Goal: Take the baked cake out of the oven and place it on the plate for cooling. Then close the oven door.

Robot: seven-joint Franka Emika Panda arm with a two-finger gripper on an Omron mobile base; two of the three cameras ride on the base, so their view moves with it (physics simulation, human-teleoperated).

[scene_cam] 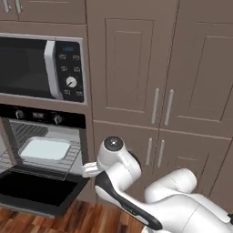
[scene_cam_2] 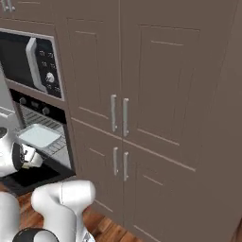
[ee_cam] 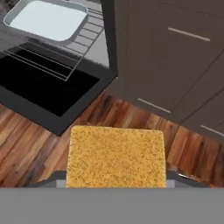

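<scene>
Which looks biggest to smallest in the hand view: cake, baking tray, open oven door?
1. Oven door, widest, though cut off at the left edge.
2. Cake, but it sits right at the camera, so its apparent size is inflated.
3. Baking tray on the oven rack, farther off, so probably larger than it looks.

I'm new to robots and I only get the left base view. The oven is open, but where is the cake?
Observer: The hand view shows it. A golden-brown square cake sits right at the hand, apparently gripped.
Operator: Is it above the open door?
Observer: No. Under the cake is the wooden floor, just off the right corner of the lowered oven door.
Operator: And that pale thing inside?
Observer: Seen from the hand view, it's a tray with nothing in it.
</scene>
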